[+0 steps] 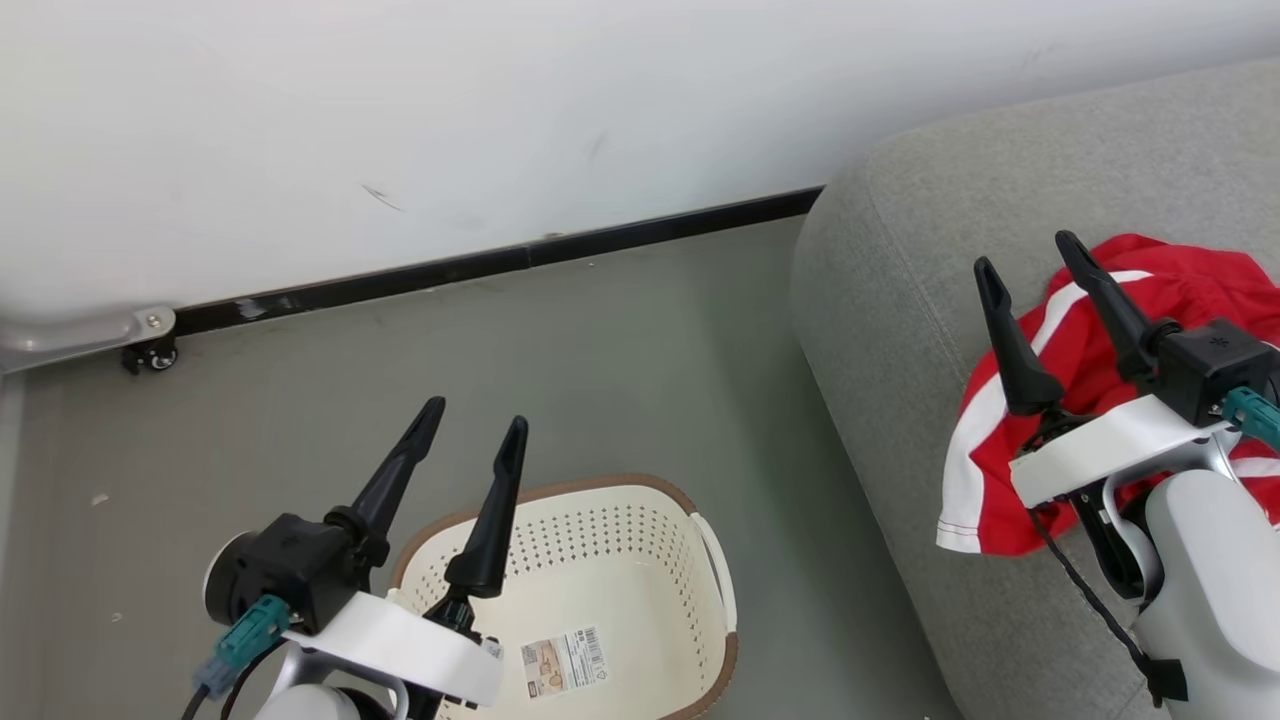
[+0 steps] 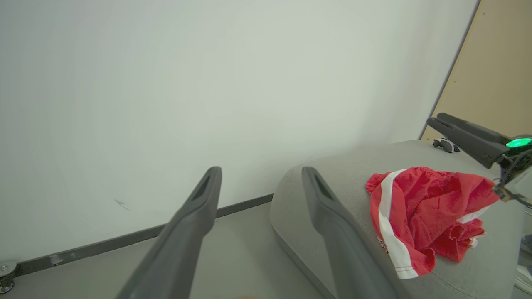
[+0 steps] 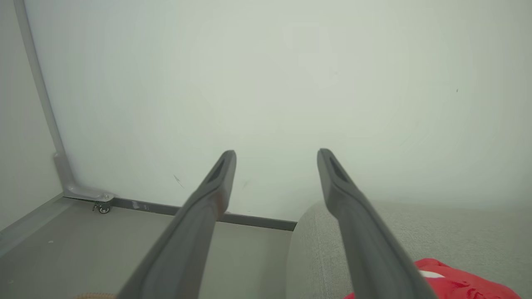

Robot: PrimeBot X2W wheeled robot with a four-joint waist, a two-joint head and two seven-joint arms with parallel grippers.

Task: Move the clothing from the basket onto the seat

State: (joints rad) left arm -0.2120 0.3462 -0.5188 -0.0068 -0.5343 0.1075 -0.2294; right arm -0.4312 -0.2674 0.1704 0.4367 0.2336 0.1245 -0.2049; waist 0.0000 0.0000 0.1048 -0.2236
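The cream basket (image 1: 650,520) with a brown rim stands on the floor at the lower middle of the head view, and its inside shows bare down to the barcode label. Red clothing (image 1: 1160,330) with white trim lies crumpled on the grey seat (image 1: 900,330) at the right, also seen in the left wrist view as the clothing (image 2: 419,207) on the seat (image 2: 332,174). My left gripper (image 1: 475,418) is open above the basket's far-left rim, holding nothing. Over the seat, my right gripper (image 1: 1030,250) is open above the clothing, its fingers apart from the cloth.
A white wall with a black baseboard (image 1: 500,262) runs behind the grey floor. A small caster (image 1: 150,355) on a metal frame foot sits at the far left. A tan panel (image 2: 494,70) stands beyond the seat.
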